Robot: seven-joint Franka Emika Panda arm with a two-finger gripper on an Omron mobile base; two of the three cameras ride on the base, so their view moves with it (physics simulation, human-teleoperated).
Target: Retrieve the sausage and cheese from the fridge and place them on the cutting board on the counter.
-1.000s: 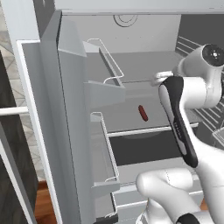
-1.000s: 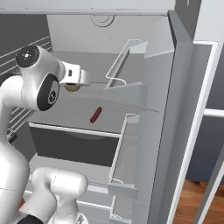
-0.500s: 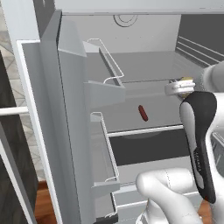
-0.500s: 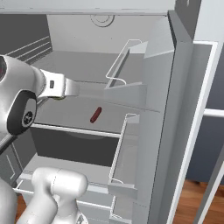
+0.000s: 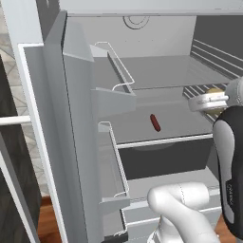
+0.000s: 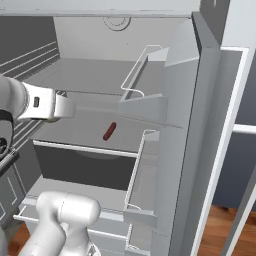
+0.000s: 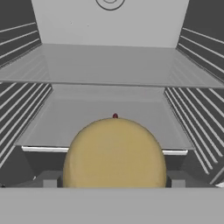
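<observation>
The fridge stands open, its grey shelves facing me. A small dark-red sausage lies on the middle shelf, also seen as the sausage, and its tip peeks over the cheese. The round yellow cheese sits right in front of the hand camera and hides the fingertips. My gripper is shut on the cheese at the shelf's right side, right of the sausage and apart from it. The cutting board and the counter are out of view.
The open fridge door carries wire-railed door bins close beside the shelves. A dark drawer front sits under the middle shelf. Ribbed side walls close in both sides, and my own white arm rises in front.
The gripper with the cheese has drawn back, to the right in the left base view and to the left in the right base view. The sausage has stayed in place.
</observation>
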